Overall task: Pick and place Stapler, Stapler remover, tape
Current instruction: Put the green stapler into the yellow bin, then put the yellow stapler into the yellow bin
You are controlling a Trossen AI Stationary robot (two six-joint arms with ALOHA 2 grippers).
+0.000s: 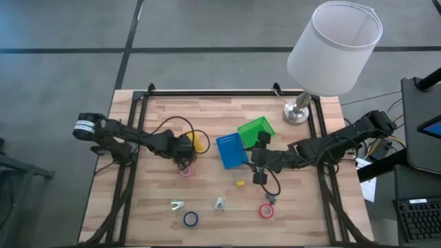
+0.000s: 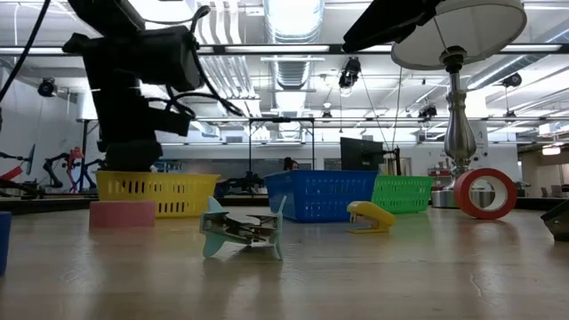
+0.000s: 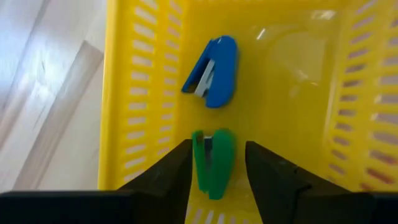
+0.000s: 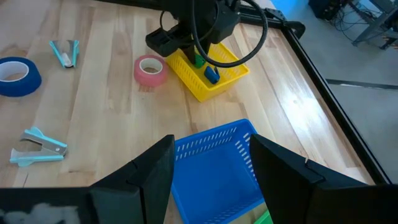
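Note:
My left gripper (image 1: 186, 153) hangs open over the yellow bin (image 1: 199, 142), fingers pointing down into it. In the left wrist view a green stapler (image 3: 213, 163) lies between its fingertips (image 3: 217, 168), with a gap on one side, and a blue stapler (image 3: 211, 71) lies beyond it on the bin floor. My right gripper (image 1: 253, 160) is open and empty at the blue bin's (image 4: 214, 168) right edge. A yellow stapler (image 1: 240, 183), two pale stapler removers (image 1: 178, 204) (image 1: 220, 203), and pink tape (image 1: 187, 170), blue tape (image 1: 191, 219) and red tape (image 1: 267, 211) rest on the table.
A green bin (image 1: 256, 131) stands behind the blue bin (image 1: 231, 150). A lamp with a white shade (image 1: 334, 48) stands on its metal base (image 1: 296, 114) at the far right corner. A black rail frame (image 1: 207, 93) borders the wooden table. A cable loops near the red tape.

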